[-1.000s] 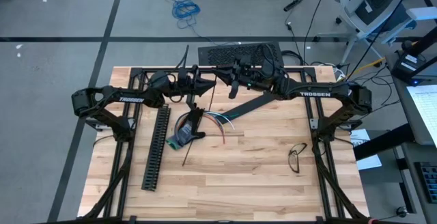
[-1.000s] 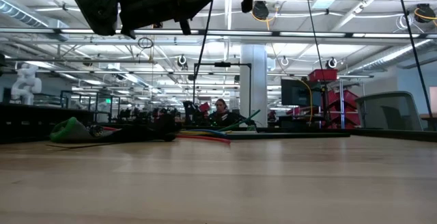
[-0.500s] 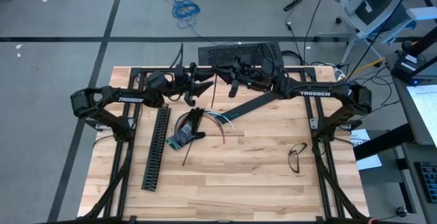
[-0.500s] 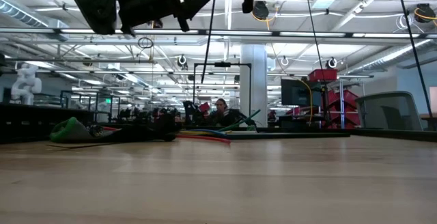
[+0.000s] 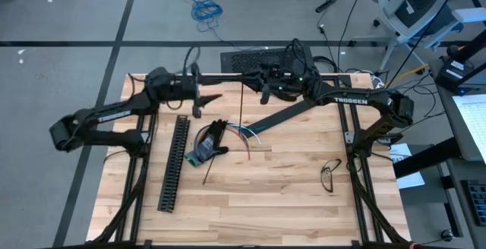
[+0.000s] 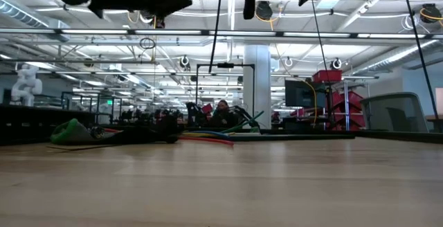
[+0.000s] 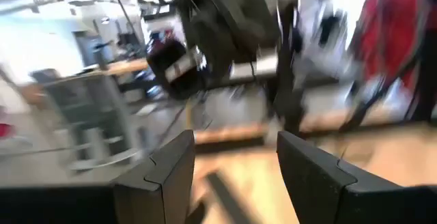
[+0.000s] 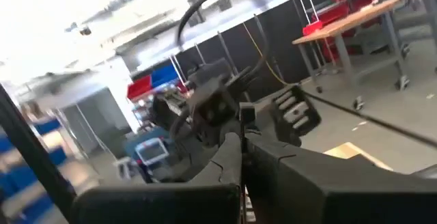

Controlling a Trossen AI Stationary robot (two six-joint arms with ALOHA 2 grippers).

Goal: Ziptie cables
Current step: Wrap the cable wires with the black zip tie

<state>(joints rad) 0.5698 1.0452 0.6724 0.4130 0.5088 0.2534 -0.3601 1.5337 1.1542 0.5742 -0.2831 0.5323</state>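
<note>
The cables (image 5: 228, 137) lie in a loose bundle on the bench (image 5: 288, 196), left of centre toward the far side, coloured ends fanning right. Just left of them lies a long black slotted channel (image 5: 173, 162). A pair of glasses (image 5: 329, 174) sits well apart on the right. The left claw (image 5: 203, 97) hangs above the far-left part of the bench, fingers (image 7: 311, 169) parted and empty. The right claw (image 5: 266, 91) hangs over the far edge near the middle, fingers (image 8: 235, 166) pressed together; a thin black strip (image 5: 241, 105) runs down from it toward the cables.
</note>
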